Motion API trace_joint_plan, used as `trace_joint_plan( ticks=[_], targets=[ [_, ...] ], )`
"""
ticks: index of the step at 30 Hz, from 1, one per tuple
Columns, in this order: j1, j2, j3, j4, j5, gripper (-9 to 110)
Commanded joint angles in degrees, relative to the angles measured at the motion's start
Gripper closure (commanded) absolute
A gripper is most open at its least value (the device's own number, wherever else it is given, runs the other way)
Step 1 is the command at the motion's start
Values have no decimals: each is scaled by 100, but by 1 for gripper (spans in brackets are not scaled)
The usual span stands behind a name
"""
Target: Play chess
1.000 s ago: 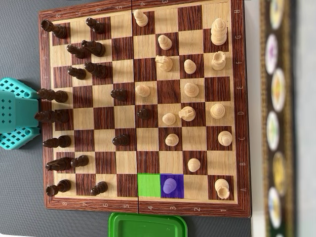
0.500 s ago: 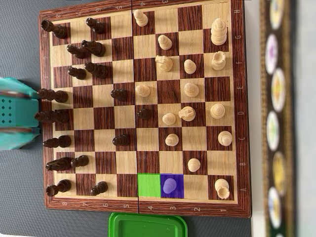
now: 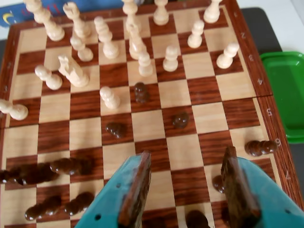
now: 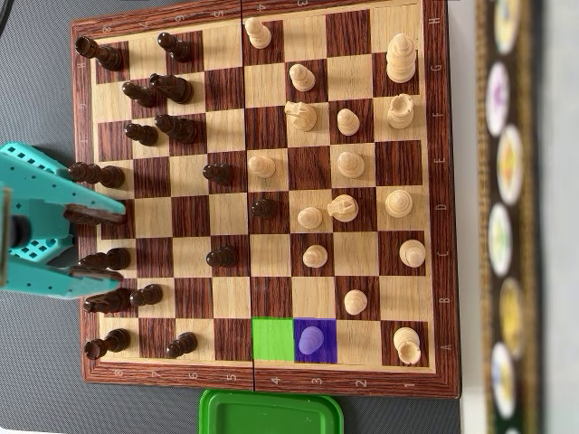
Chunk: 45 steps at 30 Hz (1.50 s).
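Observation:
The wooden chessboard (image 4: 271,381) fills the overhead view, with dark pieces on the left and light pieces on the right. One square is tinted green (image 4: 273,339), and beside it a pawn (image 4: 312,340) stands on a purple-tinted square. My teal gripper (image 4: 118,256) reaches over the board's left edge, open, with a dark piece (image 4: 104,260) under the gap. In the wrist view the gripper (image 3: 186,159) is open above the board, holding nothing. Dark pawns (image 3: 180,119) (image 3: 116,129) stand ahead of it and light pieces (image 3: 109,97) beyond.
A green tray (image 4: 271,411) lies just off the board's bottom edge in the overhead view, and at the right (image 3: 285,95) in the wrist view. A patterned strip (image 4: 507,217) runs along the right side. Dark pieces crowd both sides of the fingers.
The gripper has come from beside the board's left edge to over its first columns, with both fingers now spread across the dark back ranks. No chess piece has moved.

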Motion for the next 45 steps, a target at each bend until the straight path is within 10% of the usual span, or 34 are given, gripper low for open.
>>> trace_joint_plan(
  ticks=[1, 26, 45],
  targets=[
    [44, -1143, -817, 202, -281, 80],
    [861, -7655, -5502, 229, -1283, 81],
    [1222, -9510, -6583, 185, -1406, 87]
  ],
)
